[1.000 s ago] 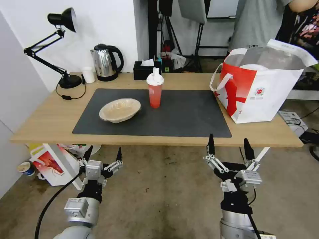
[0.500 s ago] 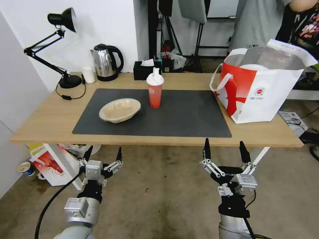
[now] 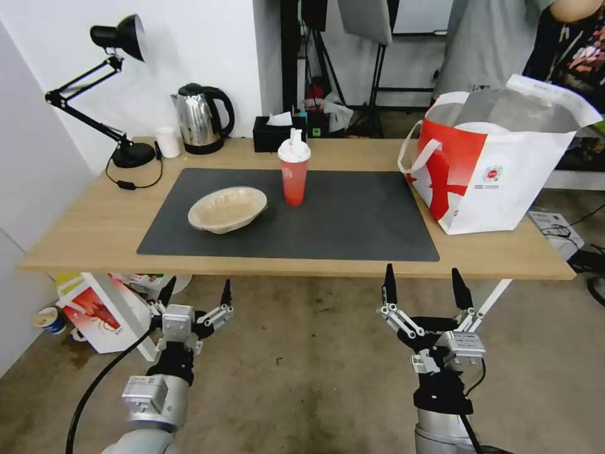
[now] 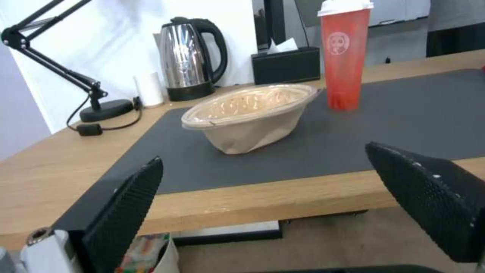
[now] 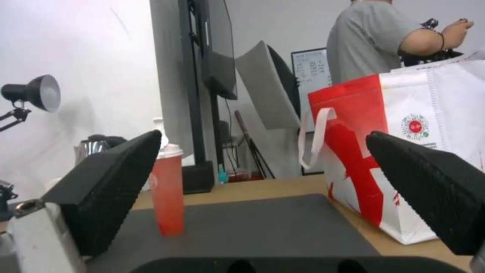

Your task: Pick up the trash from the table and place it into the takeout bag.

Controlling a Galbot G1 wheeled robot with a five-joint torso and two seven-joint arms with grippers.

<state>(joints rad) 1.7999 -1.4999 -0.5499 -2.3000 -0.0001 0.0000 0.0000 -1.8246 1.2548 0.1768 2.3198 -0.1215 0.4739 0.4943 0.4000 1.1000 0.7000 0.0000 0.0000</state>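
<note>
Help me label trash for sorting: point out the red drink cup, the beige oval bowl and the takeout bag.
red drink cup [image 3: 294,180], head view, red body below the lid.
beige oval bowl [image 3: 227,209], head view, inside surface.
takeout bag [image 3: 504,189], head view, white front panel.

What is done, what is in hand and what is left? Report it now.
Done: a white round rim shows inside the takeout bag, apparently one piece of trash. In hand: nothing; the left gripper and right gripper are open and empty in front of the table's front edge. Left: the beige bowl and the red cup, both on the grey mat.
</note>
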